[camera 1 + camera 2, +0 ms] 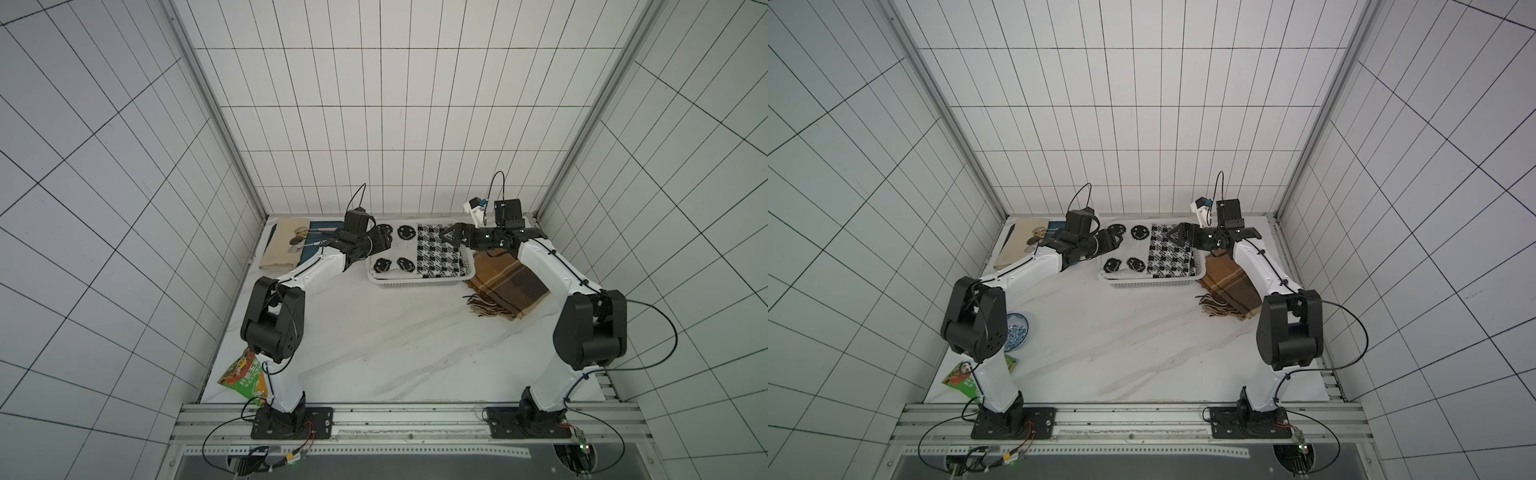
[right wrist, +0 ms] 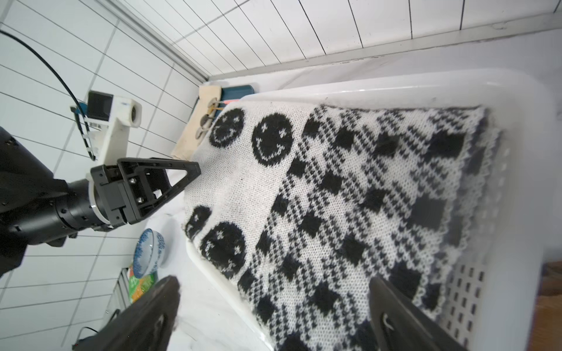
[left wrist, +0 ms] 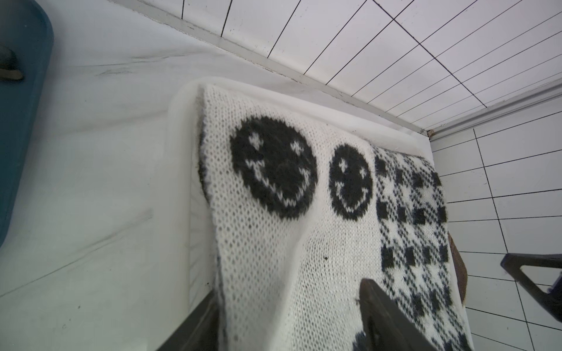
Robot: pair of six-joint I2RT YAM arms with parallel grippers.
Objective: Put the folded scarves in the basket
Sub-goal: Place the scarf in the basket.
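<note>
Noted folded scarf [image 1: 415,253] lying flat inside white basket [image 1: 419,285] by back wall. Noted left gripper [image 1: 385,240] spread at smiley end, right gripper [image 1: 447,238] spread wide at checked end; neither pinching cloth.

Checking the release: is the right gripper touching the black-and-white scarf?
Cannot tell. In the right wrist view the right gripper stands open over the scarf, one jaw overlapping it, but neither gap nor contact shows.

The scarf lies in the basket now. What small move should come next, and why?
Probably raise both pincers straight up and clear. The scarf lies inside the basket; the left pincer and right pincer stand open at its ends, gripping nothing.
</note>
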